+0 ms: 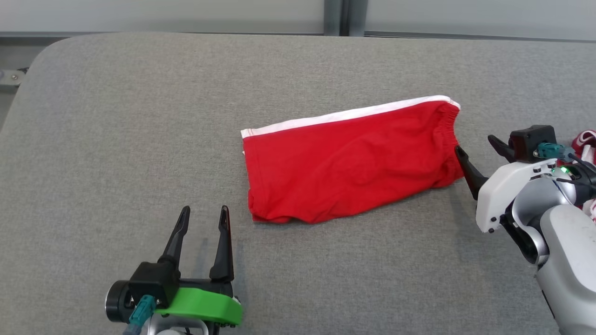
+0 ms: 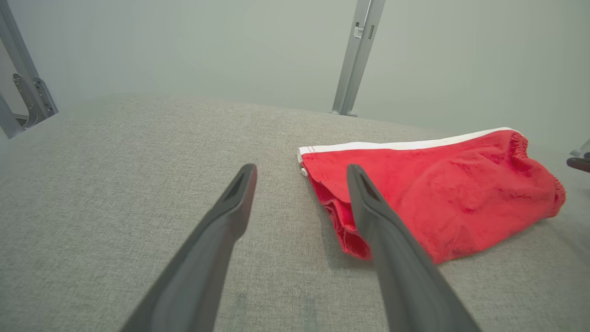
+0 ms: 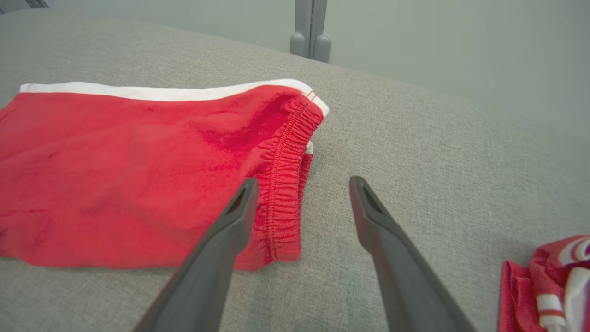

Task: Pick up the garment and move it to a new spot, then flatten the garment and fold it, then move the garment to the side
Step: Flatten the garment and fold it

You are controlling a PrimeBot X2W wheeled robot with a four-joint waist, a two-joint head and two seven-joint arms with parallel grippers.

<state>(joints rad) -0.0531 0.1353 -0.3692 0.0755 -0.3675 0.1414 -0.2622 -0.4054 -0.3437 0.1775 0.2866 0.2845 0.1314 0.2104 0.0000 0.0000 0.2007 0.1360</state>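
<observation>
The left claw [image 1: 205, 208] stands open with nothing between its two dark fingers [image 1: 222, 242], which point toward the far side. It sits low over the grey tabletop [image 1: 116, 139], at the near left, just left of the garment's near-left corner and apart from it. In the left wrist view the left claw [image 2: 300, 168] shows the garment's left end beyond its gap, and the garment [image 2: 438, 193] runs on behind its right finger.

The right claw [image 1: 473, 143] is open too and grips nothing. It reaches in from the right edge with its fingers pointing left. Its nearer finger comes right up to the garment's right end; whether it touches the cloth cannot be told. In the right wrist view the right claw [image 3: 303, 180] has its left finger in front of the gathered waistband [image 3: 286, 175] and its right finger over bare tabletop.

The garment [image 1: 354, 163], a pair of red shorts, lies folded flat a little right of the middle of the tabletop. Its long side runs left to right, with the right end slightly farther away. A white stripe [image 1: 344, 115] runs along its far edge, and the waistband forms its right end.

A second red and white cloth [image 1: 585, 142] lies bunched at the right edge, behind the right arm. A grey metal post [image 1: 333, 16] rises beyond the far edge.
</observation>
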